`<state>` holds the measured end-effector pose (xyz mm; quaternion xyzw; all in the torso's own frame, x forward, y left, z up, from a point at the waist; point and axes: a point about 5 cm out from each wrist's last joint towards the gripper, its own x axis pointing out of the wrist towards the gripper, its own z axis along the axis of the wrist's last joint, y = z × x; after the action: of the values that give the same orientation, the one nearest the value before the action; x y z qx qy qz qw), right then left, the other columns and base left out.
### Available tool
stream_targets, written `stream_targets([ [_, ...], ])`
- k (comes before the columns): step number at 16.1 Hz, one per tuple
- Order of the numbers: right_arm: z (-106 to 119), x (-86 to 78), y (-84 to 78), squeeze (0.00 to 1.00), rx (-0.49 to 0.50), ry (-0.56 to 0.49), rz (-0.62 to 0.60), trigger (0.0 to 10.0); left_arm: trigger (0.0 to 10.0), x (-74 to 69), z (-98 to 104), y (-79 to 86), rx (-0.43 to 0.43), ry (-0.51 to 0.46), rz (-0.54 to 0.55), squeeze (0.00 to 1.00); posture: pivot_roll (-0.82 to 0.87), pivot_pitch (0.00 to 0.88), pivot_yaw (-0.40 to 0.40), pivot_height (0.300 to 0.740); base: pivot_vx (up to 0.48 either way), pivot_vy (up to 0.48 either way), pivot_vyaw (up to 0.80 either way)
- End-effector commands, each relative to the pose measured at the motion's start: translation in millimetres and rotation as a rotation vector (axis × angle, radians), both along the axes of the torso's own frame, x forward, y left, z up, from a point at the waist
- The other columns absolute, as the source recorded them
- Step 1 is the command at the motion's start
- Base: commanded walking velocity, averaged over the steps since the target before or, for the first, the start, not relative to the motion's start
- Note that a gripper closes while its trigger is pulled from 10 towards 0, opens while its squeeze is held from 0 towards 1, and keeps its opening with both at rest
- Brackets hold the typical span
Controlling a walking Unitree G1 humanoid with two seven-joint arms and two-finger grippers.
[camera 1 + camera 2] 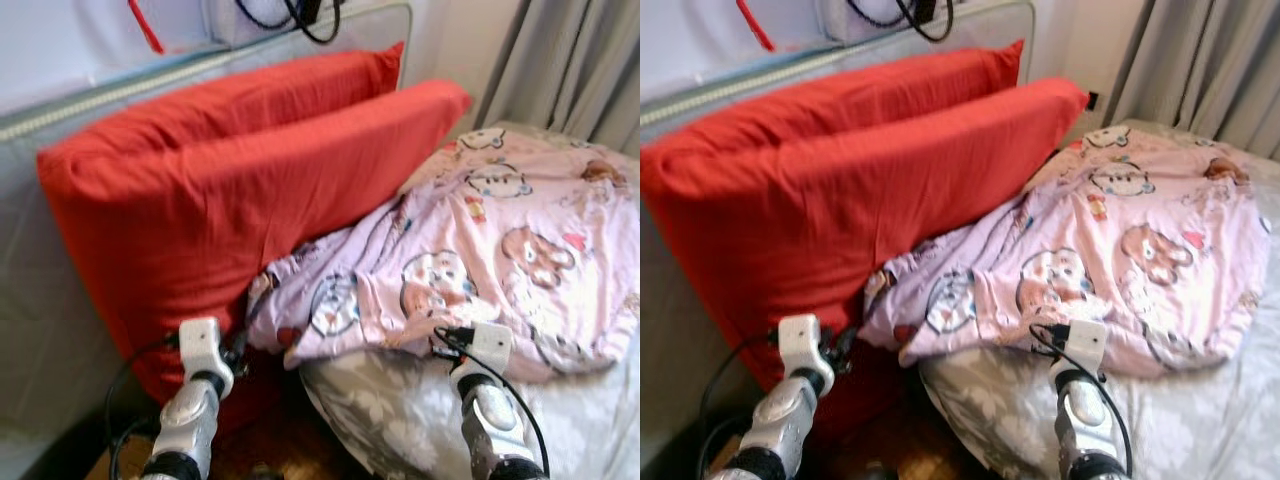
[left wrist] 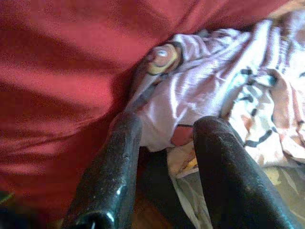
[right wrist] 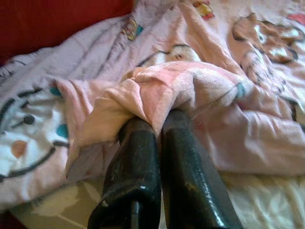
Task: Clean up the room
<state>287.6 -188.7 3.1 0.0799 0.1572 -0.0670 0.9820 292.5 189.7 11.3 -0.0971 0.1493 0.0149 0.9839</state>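
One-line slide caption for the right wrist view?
Right hand shut on a fold of the pink cartoon blanket.

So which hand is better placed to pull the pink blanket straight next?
The right hand: it is shut on a fold of the pink blanket. The left hand is open by the red pillow, touching nothing, so it would have to grip first.

No readable text, labels or nos. anywhere; blanket (image 1: 500, 260) shows cartoons only.

Grey curtains (image 1: 570, 60) hang at the far right behind the bed. Black cables (image 1: 300, 15) dangle over the padded grey headboard (image 1: 60, 330), and a red strap (image 1: 145, 25) hangs nearby.
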Motion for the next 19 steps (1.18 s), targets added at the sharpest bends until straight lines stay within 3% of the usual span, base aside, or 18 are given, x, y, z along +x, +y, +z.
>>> stream_targets([
  [1,5.9,4.7,1.0,0.0,0.001,-0.032,0.001,10.0,10.0,-4.3,-6.3,5.6,-0.002,0.042,0.019,0.0,0.05,0.0,-0.006,0.74,0.0,0.0,0.0],
  [5,7.9,5.5,-0.1,0.0,-0.002,-0.048,0.016,10.0,10.0,-23.6,-28.0,12.6,0.039,0.17,0.036,0.0,0.04,0.0,-0.013,0.74,0.0,0.0,0.0],
  [8,10.4,5.7,-1.1,0.0,-0.021,-0.073,0.034,10.0,10.0,-57.5,-54.0,23.4,0.046,0.299,0.086,0.0,0.03,0.0,-0.031,0.74,0.0,0.0,0.0],
  [12,6.1,0.8,-2.8,0.0,-0.009,-0.062,0.008,10.0,10.0,-89.2,-75.2,27.0,0.07,0.436,0.099,0.0,0.04,0.0,-0.025,0.74,0.0,0.0,0.0],
  [19,-0.3,-6.0,2.3,0.0,0.002,-0.05,0.002,10.0,10.0,-98.3,-81.1,22.3,0.085,0.468,0.047,0.0,0.02,0.0,-0.006,0.74,0.0,0.0,0.0],
])
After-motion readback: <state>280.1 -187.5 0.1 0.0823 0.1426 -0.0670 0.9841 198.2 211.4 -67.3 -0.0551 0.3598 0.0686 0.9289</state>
